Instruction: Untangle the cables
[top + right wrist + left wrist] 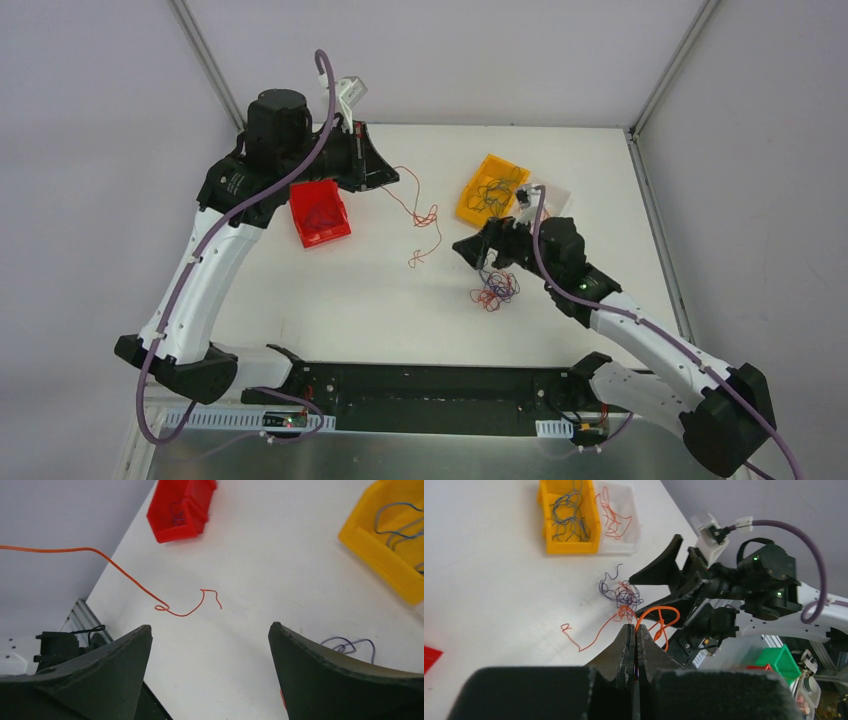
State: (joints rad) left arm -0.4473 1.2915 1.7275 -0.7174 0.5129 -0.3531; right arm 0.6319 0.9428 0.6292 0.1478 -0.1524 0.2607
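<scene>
My left gripper (391,177) is shut on a thin orange cable (428,214) that hangs in the air from its tips, above the table. In the left wrist view the closed tips (635,626) pinch this orange cable (659,612), which loops just beyond them. A small tangle of blue, dark and red cables (495,288) lies on the table; it also shows in the left wrist view (622,593). My right gripper (477,258) is open and empty just above and beside that tangle. In the right wrist view (210,630) the orange cable (176,612) lies ahead of the open fingers.
A red bin (320,213) with dark wires sits by the left gripper. A yellow bin (478,207) with several dark wires and a clear bin (556,198) with orange wires stand at the back right. The table's right edge runs close behind the right arm.
</scene>
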